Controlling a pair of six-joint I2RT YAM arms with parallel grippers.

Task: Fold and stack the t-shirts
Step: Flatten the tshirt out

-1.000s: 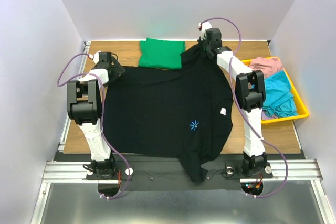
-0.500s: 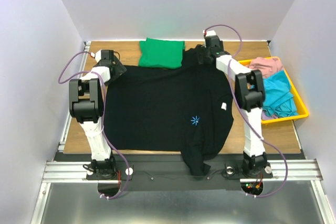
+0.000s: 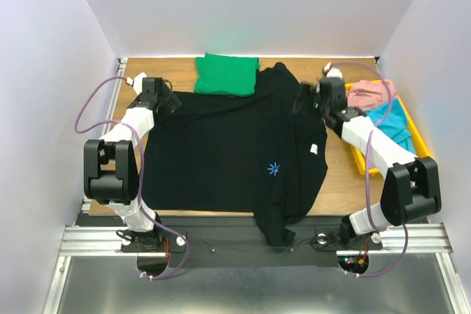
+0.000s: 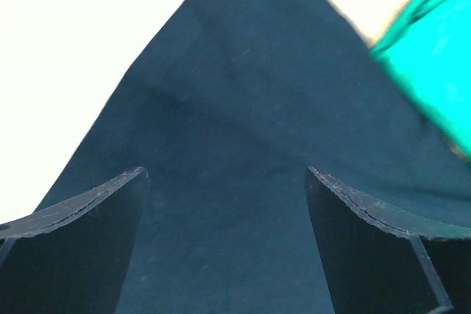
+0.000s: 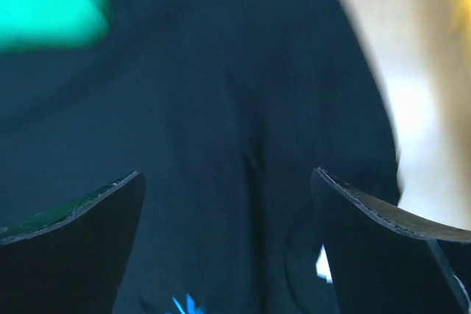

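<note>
left gripper (image 3: 159, 98): fingers (image 4: 81, 240) spread wide and holding nothing. It hovers over the far-left corner of the black shirt (image 3: 228, 152), and only flat cloth lies between the tips.
black shirt: spread over the middle of the table (image 3: 173, 70), with the print (image 3: 273, 170) facing up and the tag (image 3: 313, 149) toward the right. The near sleeve (image 3: 276, 229) hangs off the near edge. The far sleeve (image 3: 278, 73) lies by the far edge.
green shirt (image 3: 227, 74): already folded, at the far edge. It meets the black shirt's far border, but I cannot tell whether the two overlap.
right gripper (image 3: 306, 101): jaws wide apart and empty, above the shirt's right side just near of the far sleeve.
bin (image 3: 416, 131): on the right, holding pink and teal cloth, apart from the black shirt.
step: probably the first fold of the black shirt, not yet begun.
how: lower each gripper onto its own far corner and pinch the cloth right at the edge. Lift both ends evenly and carry the far border toward the near one, keeping the crease straight.
tidy first: the hanging near sleeve likely needs laying back onto the body, or the fold will come out lopsided.
risk: the left fingers could catch the green shirt's edge along with the black cloth, and a shallow pinch could slip off.
</note>
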